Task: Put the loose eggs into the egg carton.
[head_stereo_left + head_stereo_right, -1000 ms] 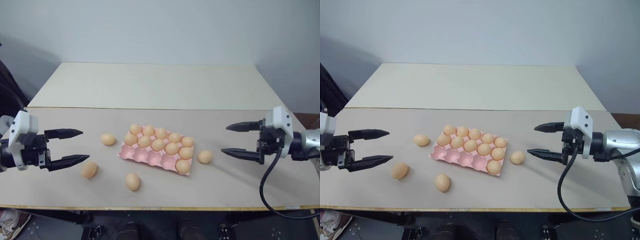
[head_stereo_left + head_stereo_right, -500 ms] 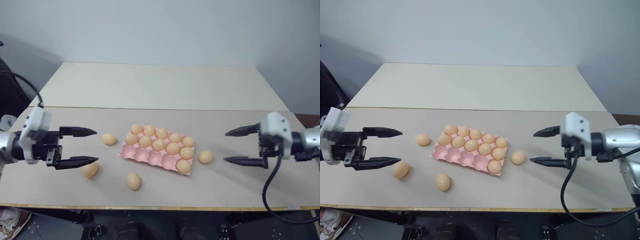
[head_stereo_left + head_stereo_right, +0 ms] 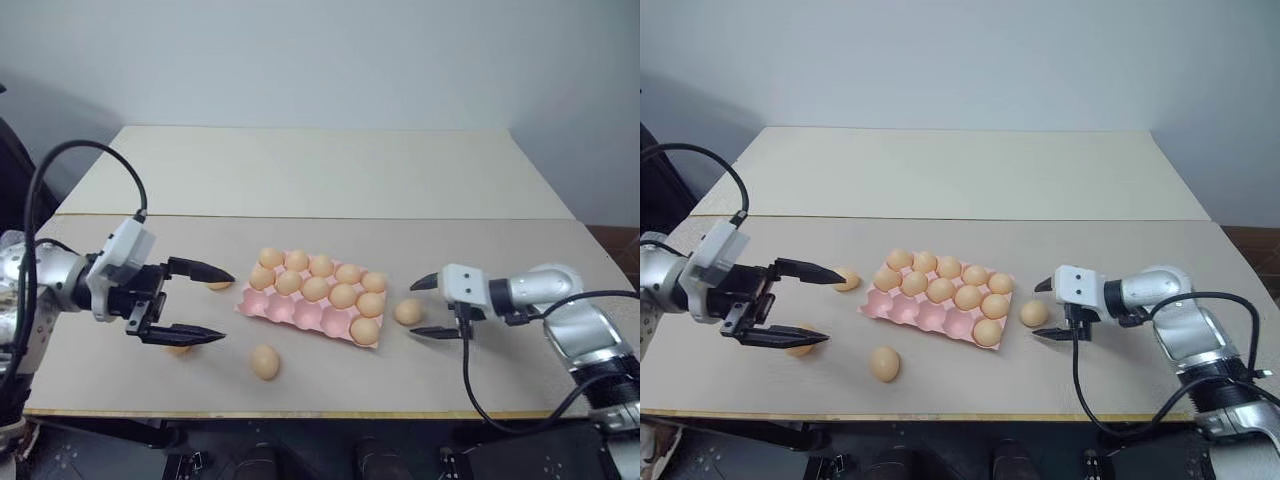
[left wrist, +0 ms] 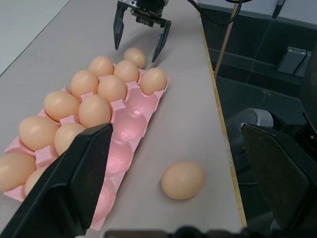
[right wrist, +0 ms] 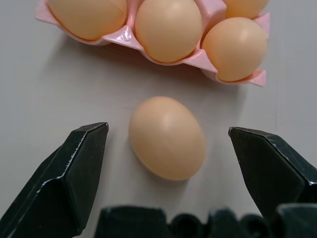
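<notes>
The pink egg carton lies mid-table with several eggs in its cups; most of its near row is bare. One loose egg rests just right of the carton, with the fingers of my open right gripper on either side of it, apart from it; the right wrist view shows this egg close up. Another loose egg lies in front of the carton. My open left gripper hovers left of the carton. A third egg peeks from behind its far finger and another egg from under its near finger.
The beige table stretches far behind the carton. Its front edge runs close to the nearest egg. In the left wrist view, the floor drops away beyond that edge.
My left gripper has swung right toward the carton, over the two left eggs. My right gripper has dropped and moved left until its fingers flank the egg beside the carton. Both stayed open.
</notes>
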Controlling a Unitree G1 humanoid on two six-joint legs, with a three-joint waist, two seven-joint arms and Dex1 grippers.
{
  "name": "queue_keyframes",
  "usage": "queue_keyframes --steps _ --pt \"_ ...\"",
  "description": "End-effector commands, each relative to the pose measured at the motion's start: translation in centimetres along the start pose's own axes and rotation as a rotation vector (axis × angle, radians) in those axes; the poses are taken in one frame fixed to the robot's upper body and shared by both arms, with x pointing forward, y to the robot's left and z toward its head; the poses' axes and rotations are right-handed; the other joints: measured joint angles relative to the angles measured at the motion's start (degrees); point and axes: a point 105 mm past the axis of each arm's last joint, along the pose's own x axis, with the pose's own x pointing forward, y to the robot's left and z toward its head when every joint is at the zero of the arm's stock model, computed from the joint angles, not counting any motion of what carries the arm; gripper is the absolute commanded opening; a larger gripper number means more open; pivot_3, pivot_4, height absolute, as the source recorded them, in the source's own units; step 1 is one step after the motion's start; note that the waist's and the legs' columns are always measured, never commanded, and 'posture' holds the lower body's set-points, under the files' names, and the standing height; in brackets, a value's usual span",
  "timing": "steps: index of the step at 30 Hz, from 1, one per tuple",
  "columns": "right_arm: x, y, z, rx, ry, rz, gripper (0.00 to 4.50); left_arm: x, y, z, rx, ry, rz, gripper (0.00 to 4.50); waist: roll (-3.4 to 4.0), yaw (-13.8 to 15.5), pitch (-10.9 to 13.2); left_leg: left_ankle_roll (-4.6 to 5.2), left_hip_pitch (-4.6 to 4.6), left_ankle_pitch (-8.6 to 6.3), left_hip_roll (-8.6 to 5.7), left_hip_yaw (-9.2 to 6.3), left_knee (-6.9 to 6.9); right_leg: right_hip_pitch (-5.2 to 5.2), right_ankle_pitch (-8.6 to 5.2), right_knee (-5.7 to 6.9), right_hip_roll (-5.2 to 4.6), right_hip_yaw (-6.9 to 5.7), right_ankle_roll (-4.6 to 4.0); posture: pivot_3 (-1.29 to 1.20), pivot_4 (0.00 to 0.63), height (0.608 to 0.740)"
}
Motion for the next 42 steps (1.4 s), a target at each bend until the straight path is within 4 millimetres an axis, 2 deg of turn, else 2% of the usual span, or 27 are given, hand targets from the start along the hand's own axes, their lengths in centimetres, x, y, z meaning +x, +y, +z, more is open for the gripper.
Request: queue_keyframes --steps 1,3,7,8,11,13,16,19,23,25,29,33,36,37,42 --pt "0.3 -0.7 -0.2 -0.018 -0.005 -0.021 4.14 -0.2 0.2 0.5 0.041 0.004 0.005 4.50 0.00 0.00 0.00 0.00 0.00 0.00 0.00 0.00 0.00 0.00 0.00 0.00 0.00 0.00 0.00 0.00 0.150 0.740" --pt "0.4 -0.6 -0.2 -0.011 -0.016 -0.010 3.64 -0.3 0.3 0.5 0.042 0.005 0.009 4.50 0.00 0.01 0.00 0.00 0.01 0.00 0.00 0.00 0.00 0.01 0.00 0.01 0.00 0.00 0.00 0.00 0.150 0.740" --pt "0.2 -0.8 0.0 -0.023 -0.019 -0.026 2.21 -0.6 0.4 0.4 0.043 0.007 0.028 4.50 0.00 0.01 0.00 0.00 0.01 0.00 0.00 -0.01 0.00 0.01 0.00 0.02 0.00 0.00 0.00 0.00 0.150 0.740" --pt "-0.1 -0.9 0.2 -0.024 -0.027 -0.037 2.05 -0.7 0.4 0.4 0.043 0.006 0.037 4.50 0.00 0.01 0.00 0.00 0.01 0.00 0.00 -0.01 0.00 0.01 0.00 0.03 0.00 0.00 0.00 0.00 0.150 0.740" --pt "-1.6 -1.2 1.6 -0.044 -0.065 -0.061 2.05 -1.3 0.8 0.7 0.046 -0.015 0.090 4.50 0.01 0.03 0.01 0.00 0.01 0.00 0.00 -0.01 0.00 0.00 0.00 0.03 0.00 0.00 0.00 0.00 0.150 0.740" --pt "-2.6 -1.3 3.5 -0.059 -0.119 -0.075 2.05 -2.2 1.2 1.4 0.035 -0.058 0.152 4.50 0.01 0.06 0.01 0.00 0.00 0.00 0.00 -0.01 0.00 -0.01 0.00 0.03 0.00 0.00 0.00 0.00 0.150 0.740" --pt "-2.5 -1.4 6.6 -0.076 -0.219 -0.084 2.05 -3.3 1.3 1.8 0.015 -0.099 0.209 4.50 0.01 -0.25 0.01 0.00 0.02 0.00 0.03 -0.02 0.00 0.00 0.00 0.05 0.01 0.00 0.00 0.00 0.150 0.740" --pt "-0.5 -1.2 8.8 -0.096 -0.275 -0.073 2.05 -3.7 1.1 1.6 0.000 -0.097 0.224 4.50 0.01 -0.58 0.00 0.00 0.13 0.00 0.12 -0.03 0.00 0.05 0.01 0.09 0.12 0.03 -0.02 0.00 0.150 0.740" --pt "3.2 0.2 10.3 -0.115 -0.294 -0.019 2.05 -3.2 0.6 1.4 0.003 -0.068 0.171 4.50 0.00 -0.16 0.00 0.00 0.09 0.00 0.16 -0.07 0.00 0.00 0.00 0.11 0.18 0.02 -0.05 0.00 0.150 0.740" --pt "4.6 1.0 10.6 -0.112 -0.293 0.011 2.05 -2.8 0.6 1.4 0.011 -0.064 0.151 4.50 0.00 -0.01 0.00 0.00 0.03 0.00 0.15 -0.05 0.00 -0.06 0.00 0.10 0.17 0.03 -0.05 0.00 0.150 0.740" --pt "6.2 1.3 10.3 -0.111 -0.253 0.015 2.05 -2.6 0.8 1.6 0.017 -0.069 0.140 4.50 0.00 0.62 0.00 0.00 -0.04 0.00 0.14 -0.07 0.02 -0.07 0.00 0.07 0.15 -0.01 -0.05 0.00 0.150 0.740" --pt "6.7 1.1 10.2 -0.105 -0.223 0.009 3.20 -2.4 0.9 1.6 0.017 -0.064 0.125 4.50 0.00 0.43 0.00 0.00 0.00 0.00 0.16 -0.08 0.04 -0.07 0.00 0.11 0.18 -0.02 -0.06 0.00 0.150 0.740" --pt "5.4 1.0 10.7 -0.109 -0.240 0.005 4.27 -2.6 1.1 1.6 0.016 -0.060 0.126 4.50 0.00 0.28 0.00 0.00 0.00 0.00 0.17 -0.08 0.03 -0.07 -0.01 0.10 0.19 -0.01 -0.07 0.00 0.150 0.740" --pt "4.8 1.1 10.8 -0.109 -0.248 0.006 4.46 -2.6 1.1 1.6 0.014 -0.057 0.129 4.50 0.00 0.27 0.00 0.00 -0.01 0.00 0.16 -0.08 0.03 -0.07 -0.01 0.09 0.19 -0.01 -0.07 0.00 0.150 0.740" --pt "1.0 2.0 11.4 -0.084 -0.317 0.041 4.46 -3.1 1.2 1.0 0.010 -0.045 0.157 4.50 0.00 0.47 0.00 0.00 -0.04 0.00 0.17 -0.09 0.03 -0.06 -0.01 0.06 0.18 -0.03 -0.07 0.00 0.150 0.740"
